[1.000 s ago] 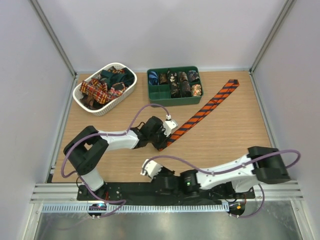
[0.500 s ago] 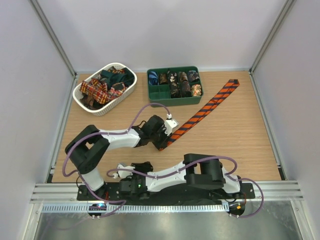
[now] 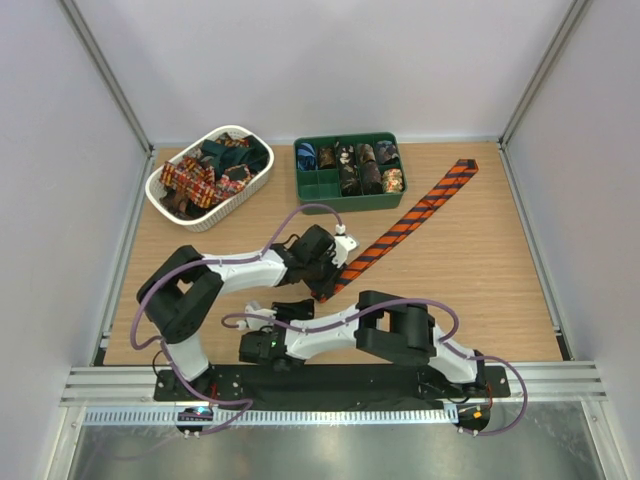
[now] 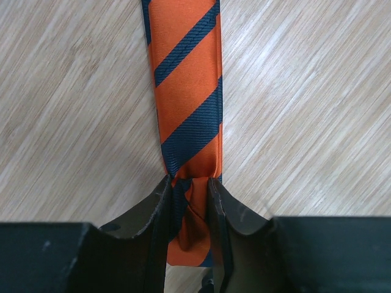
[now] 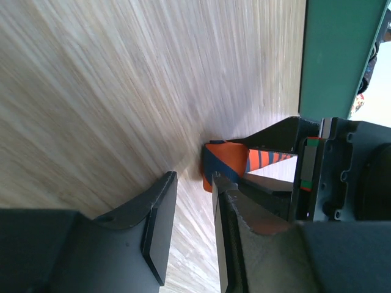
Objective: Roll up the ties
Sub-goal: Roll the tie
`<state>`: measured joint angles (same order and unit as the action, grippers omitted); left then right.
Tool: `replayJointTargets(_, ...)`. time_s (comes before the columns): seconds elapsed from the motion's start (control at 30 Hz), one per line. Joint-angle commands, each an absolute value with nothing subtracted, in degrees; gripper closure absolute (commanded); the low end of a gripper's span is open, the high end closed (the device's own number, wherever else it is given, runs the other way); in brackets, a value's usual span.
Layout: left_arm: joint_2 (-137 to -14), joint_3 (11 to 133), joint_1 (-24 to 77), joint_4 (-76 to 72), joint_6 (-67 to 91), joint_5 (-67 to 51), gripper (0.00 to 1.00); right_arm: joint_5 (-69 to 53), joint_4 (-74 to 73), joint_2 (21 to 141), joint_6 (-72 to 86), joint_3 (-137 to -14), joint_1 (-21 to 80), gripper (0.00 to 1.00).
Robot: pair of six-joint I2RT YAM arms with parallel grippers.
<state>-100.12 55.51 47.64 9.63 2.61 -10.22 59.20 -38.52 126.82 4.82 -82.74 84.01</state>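
Observation:
The orange-and-black striped tie [image 3: 400,228] lies diagonally on the wooden table, wide end at the far right. My left gripper [image 3: 323,277] is shut on its folded narrow end. In the left wrist view the tie [image 4: 186,91] runs straight away from the left gripper [image 4: 189,189], pinched between both fingers. My right gripper [image 3: 292,307] is low over the table just left of that end, its arm folded across the front. In the right wrist view the right gripper [image 5: 194,180] is narrowly open and empty, with the tie end [image 5: 223,160] just beyond its fingertips.
A white oval basket [image 3: 170,195] at the back left holds several loose ties [image 3: 205,170]. A green compartment tray [image 3: 345,200] behind the tie holds several rolled ties [image 3: 360,165]; its wall also shows in the right wrist view [image 5: 336,55]. Walls enclose the table.
My right arm has folded and swung from the right side to the left, bringing its gripper up beside the tie's narrow end. My left gripper stays shut on the tie, turned slightly.

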Motion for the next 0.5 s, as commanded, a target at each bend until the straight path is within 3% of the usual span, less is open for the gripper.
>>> replayJointTargets(0.0, -102.39, 56.86, 47.99, 18.89, 4.83, -11.16, 0.71, 56.51, -39.55, 128.67, 3.96, -83.67, 83.67, 0.59)
replayJointTargets(0.17, -103.27, 58.62, 47.99, 21.70, 5.97, -12.21, 0.71, 56.95, -40.52, 129.64, 3.61, -83.76, 82.97, 0.53)
replayJointTargets(0.47, -102.48, 60.55, 48.16, 25.75, 7.91, -12.22, 0.71, 57.13, -39.20, 129.99, 2.73, -82.62, 81.39, 0.52)
